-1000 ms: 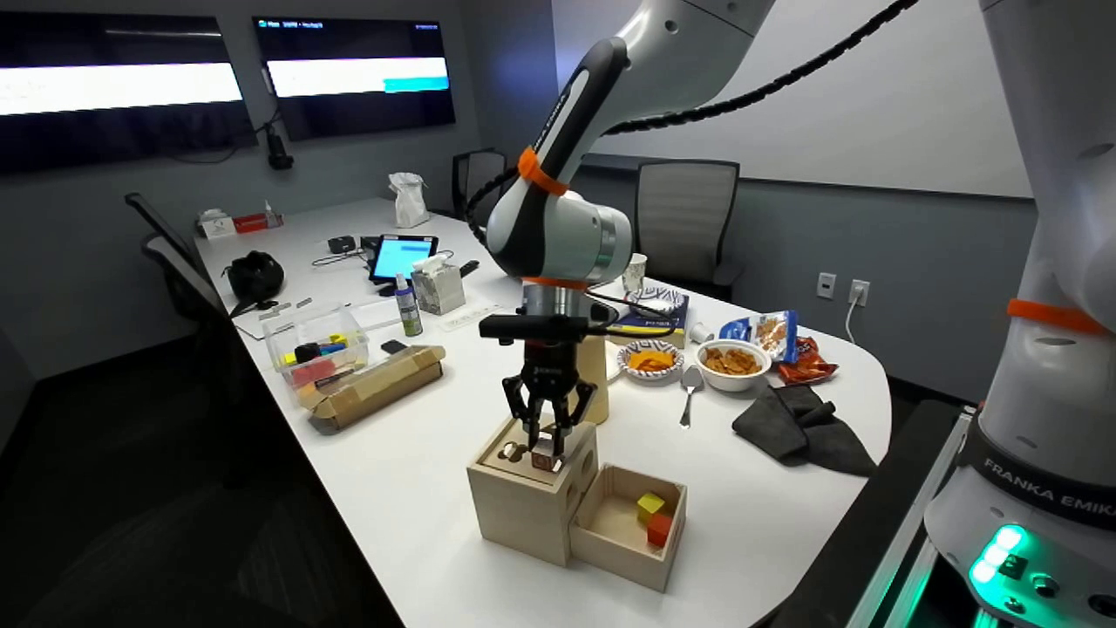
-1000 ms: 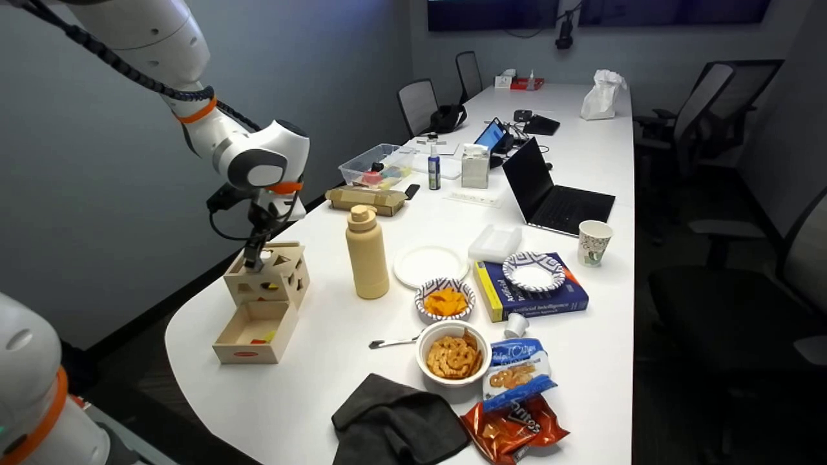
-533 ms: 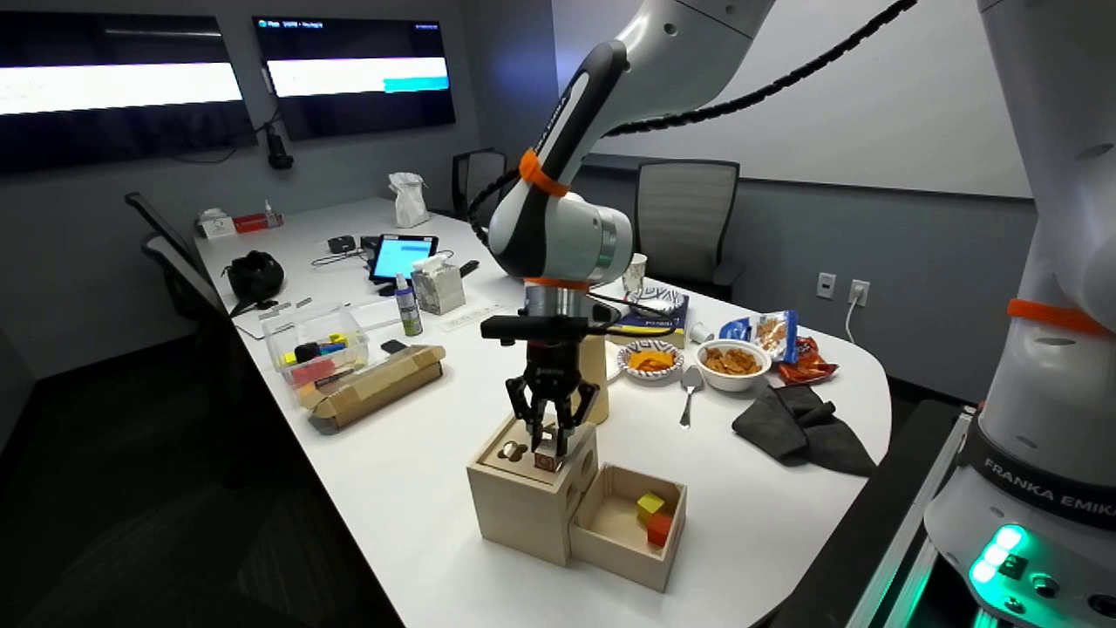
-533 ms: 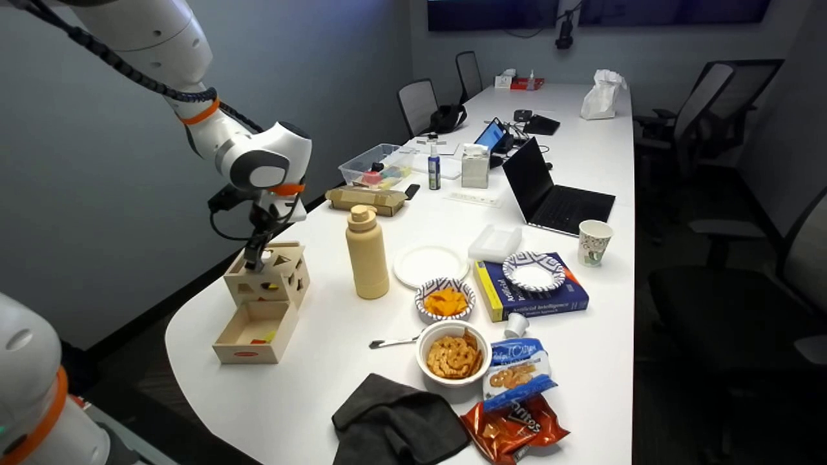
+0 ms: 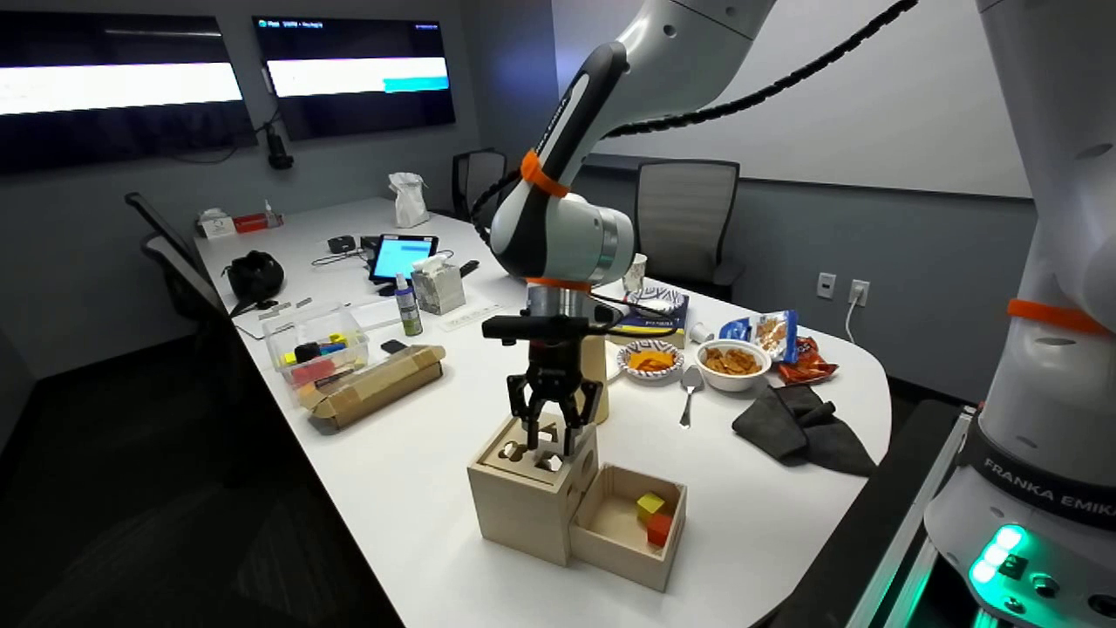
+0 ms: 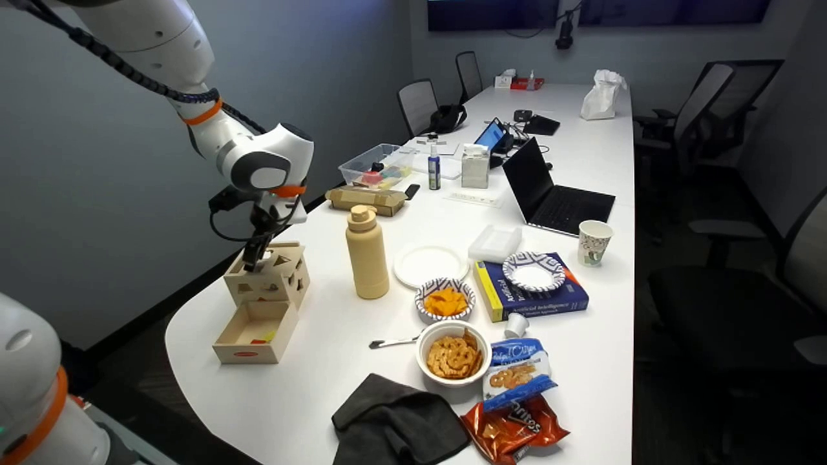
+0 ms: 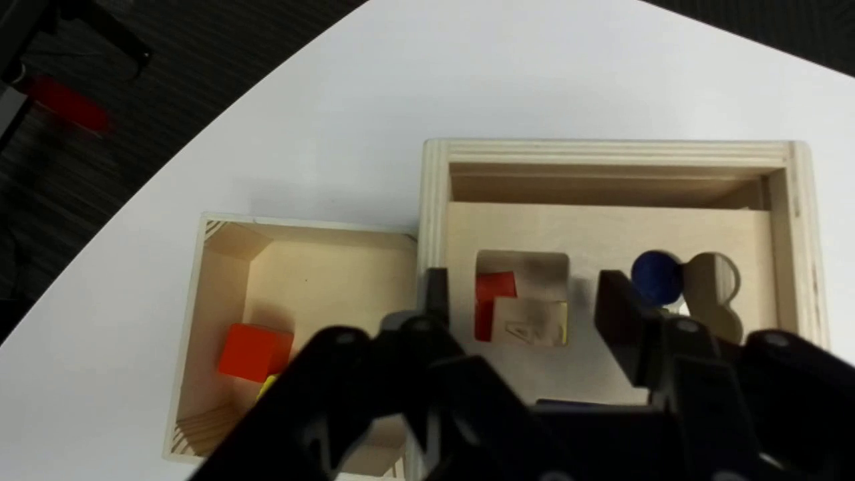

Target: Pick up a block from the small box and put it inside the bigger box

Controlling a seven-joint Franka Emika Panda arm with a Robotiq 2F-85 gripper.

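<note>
Wooden block (image 7: 528,323) inside the bigger box (image 5: 521,516)!

Your gripper (image 5: 550,447) is over the box, jaws spread apart, and you can see that block through the square cutout (image 7: 544,275), beside a red piece (image 7: 493,286). Right alongside, the small box (image 5: 619,560) holds a red block (image 5: 659,529) and a yellow block (image 5: 649,507).

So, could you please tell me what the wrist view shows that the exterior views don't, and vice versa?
Wrist view only: what looks like a 4 on a wooden block, and a blue piece, through openings atop the bigger box.
Exterior views only: the tan bottle, pretzel bowl and dark cloth.
Shared: the bigger box, the gripper, the small box, its red block and yellow block.
</note>
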